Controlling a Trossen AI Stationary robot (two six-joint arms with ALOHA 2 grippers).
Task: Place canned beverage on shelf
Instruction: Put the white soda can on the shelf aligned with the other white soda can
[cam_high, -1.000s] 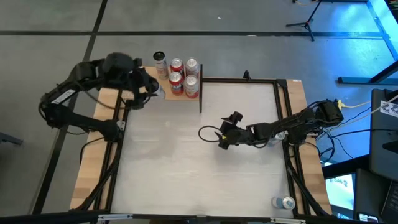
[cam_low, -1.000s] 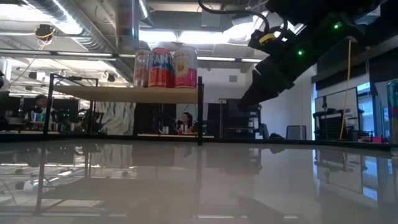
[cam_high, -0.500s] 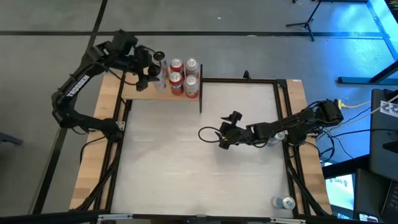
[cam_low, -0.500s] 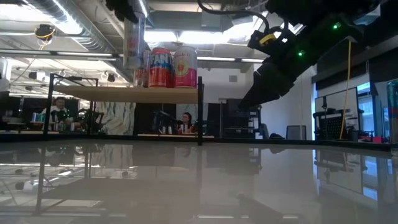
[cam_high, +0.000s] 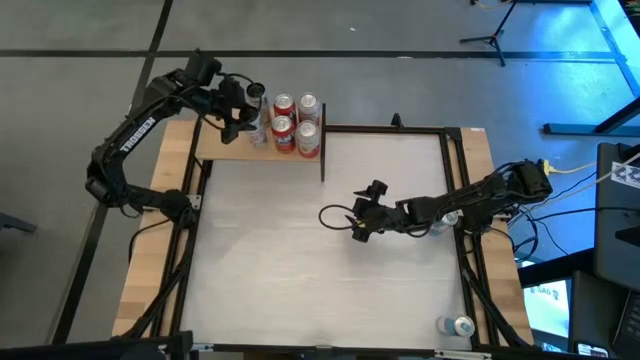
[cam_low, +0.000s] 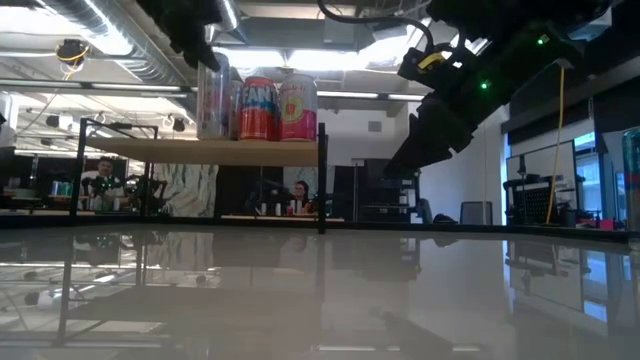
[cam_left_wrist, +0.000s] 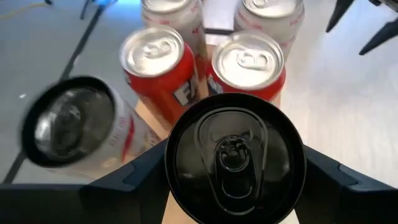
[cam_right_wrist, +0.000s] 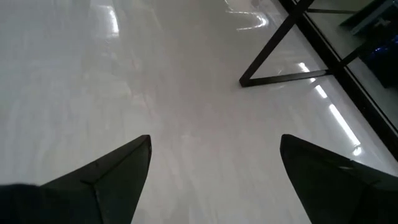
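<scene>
The shelf (cam_high: 222, 150) is a light-tan board in a black frame at the table's far left corner; in the low view its board (cam_low: 150, 152) stands raised above the table. Two red cans (cam_high: 296, 120) and several whitish cans (cam_high: 257, 92) stand on it. My left gripper (cam_high: 245, 118) is over the shelf, shut on a black-topped can (cam_left_wrist: 235, 155), just left of the red cans (cam_low: 268, 108) in the low view. My right gripper (cam_high: 355, 222) hangs open and empty above the middle right of the table (cam_right_wrist: 214, 180). My left gripper pinches the can's upper wall, just under the top rim (cam_left_wrist: 180, 186), between its two fingers (cam_left_wrist: 140, 171), one on each side. The fingers come from above, pointing down. The can (cam_low: 212, 100) is upright with its bottom at the level of the shelf board; whether it rests there I cannot tell.
The shelf's black post (cam_low: 321, 180) stands at its right end. Another can (cam_high: 460, 325) stands at the table's near right corner. A black frame runs along the table's edges (cam_high: 385, 129). The whitish tabletop (cam_high: 300, 270) is bare between the arms.
My left gripper has carried the can from the shelf's near side toward the far edge and lowered it beside the red cans down to the level of the board. The can has stayed upright. My right arm has kept still.
</scene>
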